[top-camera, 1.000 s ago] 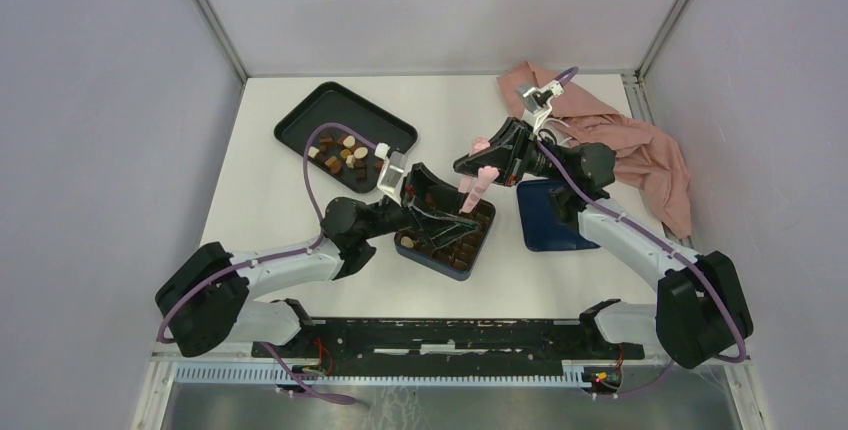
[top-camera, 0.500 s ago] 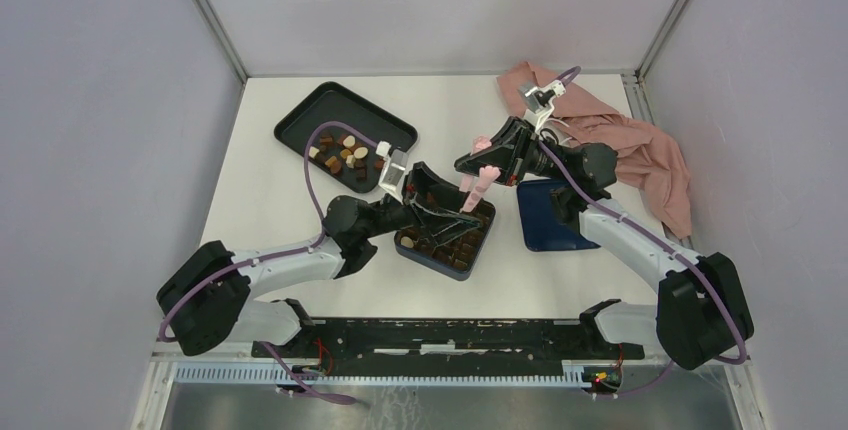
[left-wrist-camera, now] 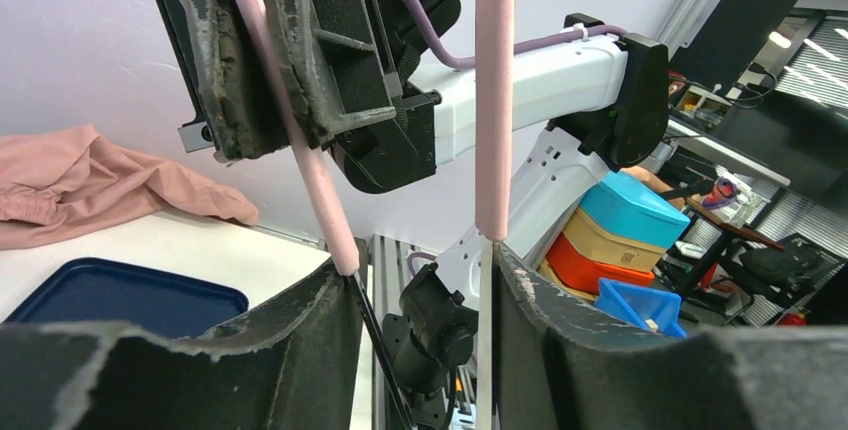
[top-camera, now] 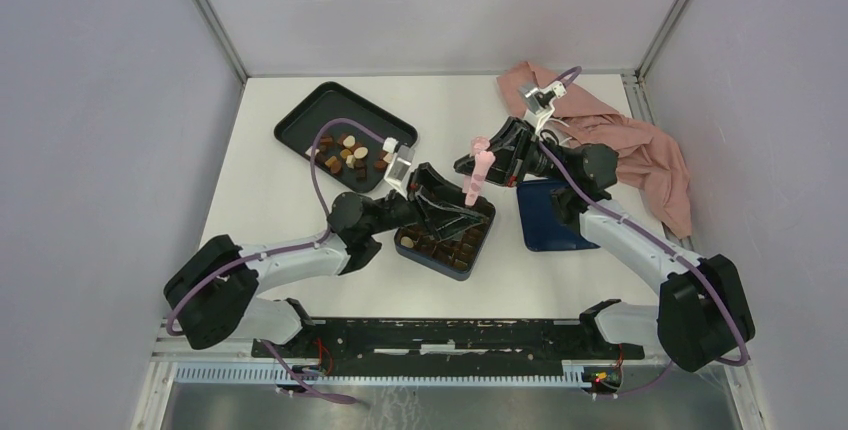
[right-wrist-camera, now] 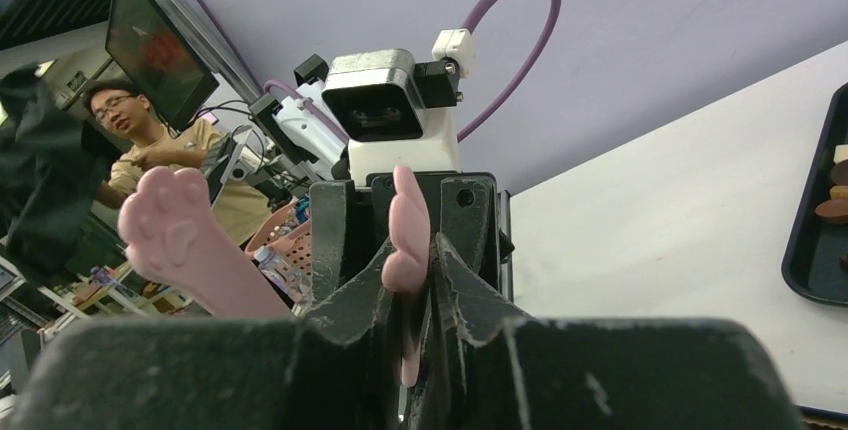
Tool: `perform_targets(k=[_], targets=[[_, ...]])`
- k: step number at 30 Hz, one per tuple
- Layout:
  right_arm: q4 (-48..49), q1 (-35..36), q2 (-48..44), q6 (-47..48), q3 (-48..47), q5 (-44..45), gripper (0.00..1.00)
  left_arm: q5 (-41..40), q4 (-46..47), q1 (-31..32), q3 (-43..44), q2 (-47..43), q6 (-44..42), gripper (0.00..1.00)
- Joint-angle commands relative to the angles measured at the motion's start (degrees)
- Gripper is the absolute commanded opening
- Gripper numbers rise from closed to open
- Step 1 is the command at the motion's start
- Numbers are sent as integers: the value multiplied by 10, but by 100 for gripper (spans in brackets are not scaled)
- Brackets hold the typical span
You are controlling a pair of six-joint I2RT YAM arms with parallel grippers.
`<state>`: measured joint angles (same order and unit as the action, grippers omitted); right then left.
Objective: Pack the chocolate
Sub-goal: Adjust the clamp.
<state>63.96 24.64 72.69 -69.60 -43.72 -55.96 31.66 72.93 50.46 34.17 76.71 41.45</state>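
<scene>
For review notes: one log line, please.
right hand: shut on pink tongs | left hand: closed on both their arms | chocolate: in box and tray

No text, label, brand or number is legible anywhere.

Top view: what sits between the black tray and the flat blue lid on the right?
The dark blue compartment box, partly filled with chocolate, with pink tongs held above it. The top view shows this.
</scene>
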Motion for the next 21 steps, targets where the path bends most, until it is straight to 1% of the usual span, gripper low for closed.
perform_targets(k=[1, 7, 9, 11, 15, 18, 21], targets=[[5, 0, -13, 22, -14, -2, 20, 23, 47, -3, 34, 6, 38, 50], [-11, -1, -17, 40, -18, -8, 30, 29, 54, -11, 28, 3, 55, 47], [-12, -6, -17, 44, -20, -10, 36, 25, 56, -15, 21, -7, 56, 47], [-11, -13, -20, 45, -21, -11, 37, 22, 56, -19, 11, -17, 56, 48], [-7, -20, -23, 46, -21, -13, 37, 19, 44, -25, -3, -33, 57, 48], [-7, -20, -23, 45, -21, -12, 30, 23, 36, -26, -3, -37, 58, 49], [-4, -20, -21, 44, -22, -11, 27, 26, 33, -26, -2, -35, 60, 49]])
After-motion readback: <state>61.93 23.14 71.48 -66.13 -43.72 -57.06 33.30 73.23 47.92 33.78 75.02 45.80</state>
